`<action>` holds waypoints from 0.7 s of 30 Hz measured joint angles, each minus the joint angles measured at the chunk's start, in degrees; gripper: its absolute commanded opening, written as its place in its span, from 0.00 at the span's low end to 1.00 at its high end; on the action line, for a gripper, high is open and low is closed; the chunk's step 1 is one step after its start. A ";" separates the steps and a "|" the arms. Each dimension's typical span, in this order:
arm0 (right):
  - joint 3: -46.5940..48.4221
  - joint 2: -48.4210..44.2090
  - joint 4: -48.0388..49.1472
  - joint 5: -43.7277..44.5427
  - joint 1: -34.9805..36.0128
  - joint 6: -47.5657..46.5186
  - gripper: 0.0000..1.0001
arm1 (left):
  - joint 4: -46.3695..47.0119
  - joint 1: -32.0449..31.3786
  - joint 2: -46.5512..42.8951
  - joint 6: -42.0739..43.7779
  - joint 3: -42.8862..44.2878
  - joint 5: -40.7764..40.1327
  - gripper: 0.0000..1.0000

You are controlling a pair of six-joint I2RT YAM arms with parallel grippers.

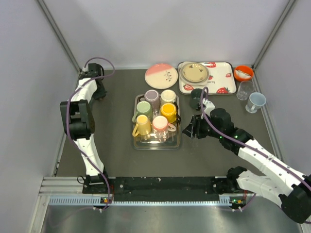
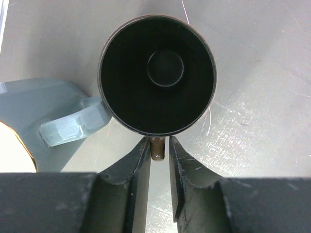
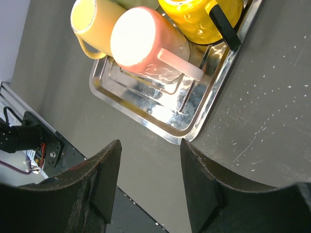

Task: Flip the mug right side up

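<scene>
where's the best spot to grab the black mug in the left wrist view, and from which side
Take the handle, coming in from that side, where the left end effector is. The black mug stands mouth up. Its round body looks too wide for these fingers, while the thin handle juts out toward them and fits between.

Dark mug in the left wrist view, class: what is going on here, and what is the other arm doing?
The left gripper is at the dark mug, which stands right side up on the table, its mouth facing the wrist camera. The jaws stand slightly apart on either side of the mug's handle, so the grip looks loose. The right gripper hovers open and empty by the near right corner of the metal tray of coloured mugs.
</scene>
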 measured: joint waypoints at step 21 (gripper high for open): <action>0.00 -0.92 0.15 2.82 0.00 0.20 0.52 | 3.58 -17.59 -25.27 -0.66 -11.04 0.57 0.71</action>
